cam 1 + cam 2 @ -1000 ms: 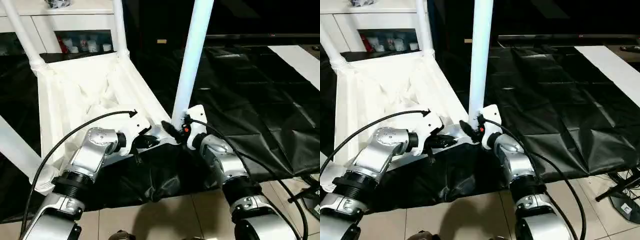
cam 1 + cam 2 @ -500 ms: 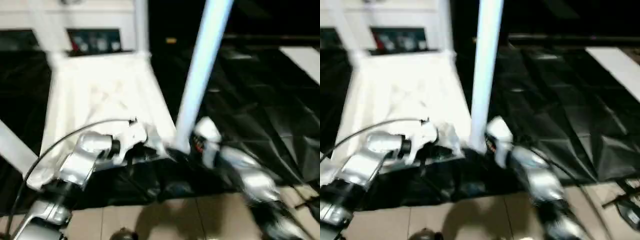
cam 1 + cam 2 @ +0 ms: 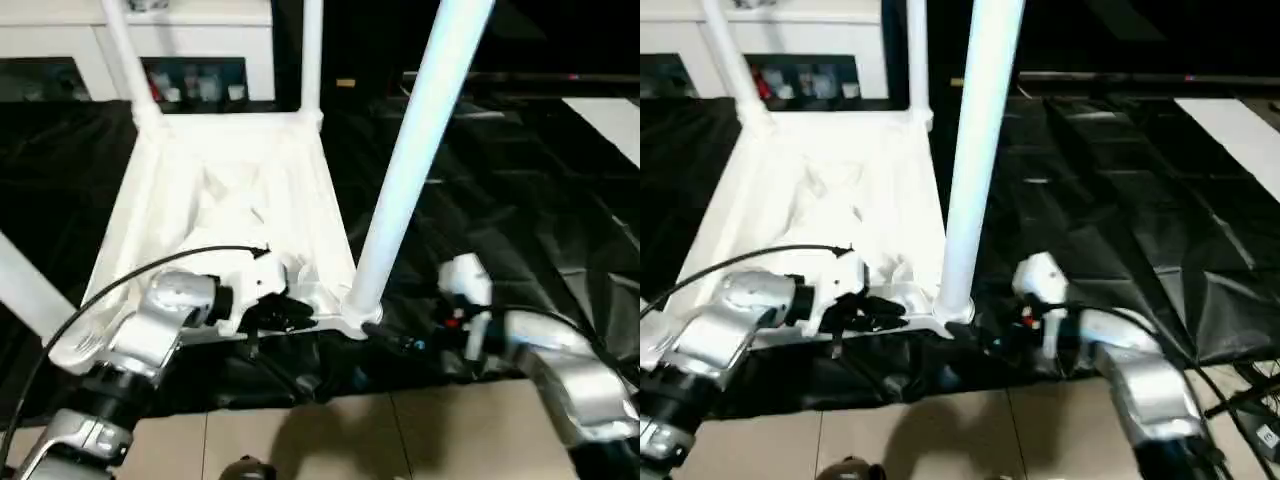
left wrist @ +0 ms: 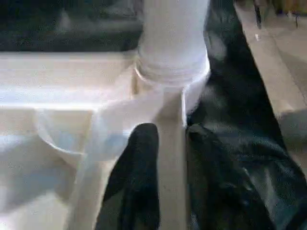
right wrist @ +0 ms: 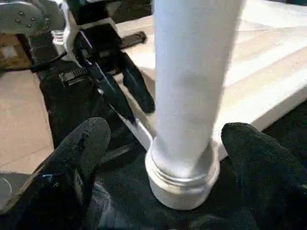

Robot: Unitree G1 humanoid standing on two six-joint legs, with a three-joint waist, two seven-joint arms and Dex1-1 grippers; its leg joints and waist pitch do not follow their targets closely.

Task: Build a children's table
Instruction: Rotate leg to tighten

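Note:
The children's table lies upside down on a black sheet, its white rimmed underside [image 3: 230, 170] facing up. Legs stand in its corner sockets: two at the far corners [image 3: 312, 50], one at the near left [image 3: 25, 290], and one at the near right [image 3: 410, 170]. My left gripper [image 4: 172, 139] is at the near rim beside that near right socket [image 4: 170, 72]. Its black fingers [image 4: 141, 158] are slightly open, one on each side of the rim. My right gripper [image 5: 168, 143] is open wide at the base of the near right leg [image 5: 192, 72], with a finger on each side and clear of it.
A white cabinet with glass doors [image 3: 200, 40] stands behind the table. The black sheet [image 3: 520, 200] spreads far to the right, with a white board [image 3: 610, 115] at its far right edge. Tiled floor [image 3: 330, 440] runs along the near side.
The camera has shifted. My right gripper has opened wider and drawn back a little from the leg's base. The left gripper's fingers have eased apart on the rim.

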